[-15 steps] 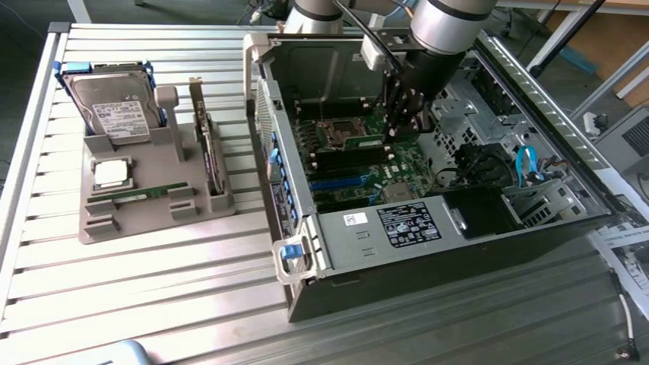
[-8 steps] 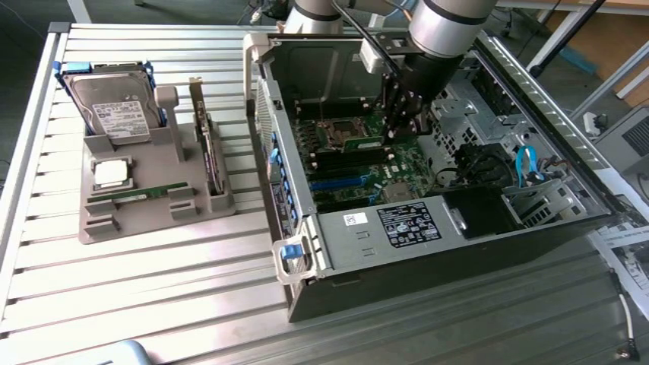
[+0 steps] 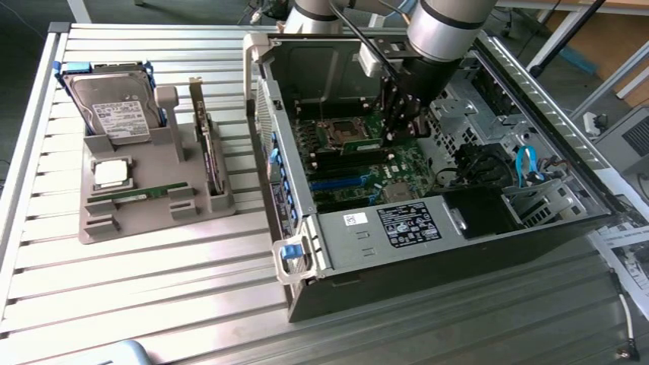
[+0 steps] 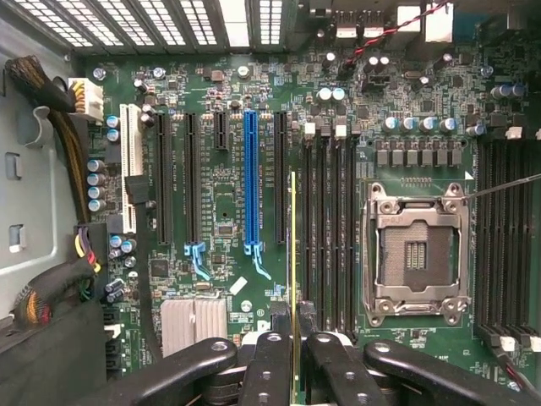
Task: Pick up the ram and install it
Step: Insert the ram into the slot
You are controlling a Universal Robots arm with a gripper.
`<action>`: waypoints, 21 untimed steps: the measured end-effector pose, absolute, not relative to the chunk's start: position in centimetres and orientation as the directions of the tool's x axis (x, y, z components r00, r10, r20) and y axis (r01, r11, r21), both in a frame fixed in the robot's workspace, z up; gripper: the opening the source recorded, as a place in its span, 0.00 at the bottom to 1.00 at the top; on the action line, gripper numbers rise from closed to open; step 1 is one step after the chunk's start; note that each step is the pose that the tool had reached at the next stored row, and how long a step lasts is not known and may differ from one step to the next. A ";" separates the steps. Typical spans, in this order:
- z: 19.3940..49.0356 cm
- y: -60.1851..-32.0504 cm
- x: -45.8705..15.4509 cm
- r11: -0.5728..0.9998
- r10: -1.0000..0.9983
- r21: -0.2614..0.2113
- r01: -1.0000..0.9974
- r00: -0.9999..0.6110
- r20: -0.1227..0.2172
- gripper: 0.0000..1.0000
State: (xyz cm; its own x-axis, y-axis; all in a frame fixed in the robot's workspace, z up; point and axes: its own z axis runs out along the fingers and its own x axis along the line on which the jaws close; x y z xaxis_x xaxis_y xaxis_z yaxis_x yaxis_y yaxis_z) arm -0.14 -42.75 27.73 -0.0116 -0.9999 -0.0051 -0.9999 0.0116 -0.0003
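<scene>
One ram (image 4: 293, 254), seen edge-on as a thin green-yellow line, pinched by the claw (image 4: 293, 342), black fingers (image 4: 269, 364) pressed against its two faces. Held over the green motherboard (image 4: 220, 211), parallel to the bank of black memory slots (image 4: 328, 228) and just beside the nearest of them, between that bank and the blue expansion slot (image 4: 251, 178); seated or not, impossible to tell. Empty CPU socket (image 4: 414, 254) with its silver frame beyond the memory slots.

In the exterior view, grey arm (image 3: 446, 30) reaching down into the open computer case (image 3: 406, 266) at centre right. Black label (image 3: 406, 224) and white sticker (image 3: 355, 219) on the case's near wall, print too small to read. At the exterior view's left, grey parts holder (image 3: 152, 224) carrying a hard drive (image 3: 114, 106) with an unreadable white label, a square silver CPU (image 3: 109, 173), a spare memory stick (image 3: 137, 196) lying flat, and an upright expansion card (image 3: 210, 152). Ribbed aluminium worktop (image 3: 152, 289) underneath; printed sheets (image 3: 624, 251) at lower right; metal frame legs and floor at upper right.
</scene>
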 end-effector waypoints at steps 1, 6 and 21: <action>27.7 -42.8 -0.1 0.012 -1.000 0.000 -1.000 -0.012 -0.005 0.14; 27.4 -42.8 -0.2 0.012 -1.000 0.000 -1.000 -0.012 -0.005 0.14; 26.5 -42.8 -0.2 0.012 -1.000 0.000 -1.000 -0.012 -0.005 0.14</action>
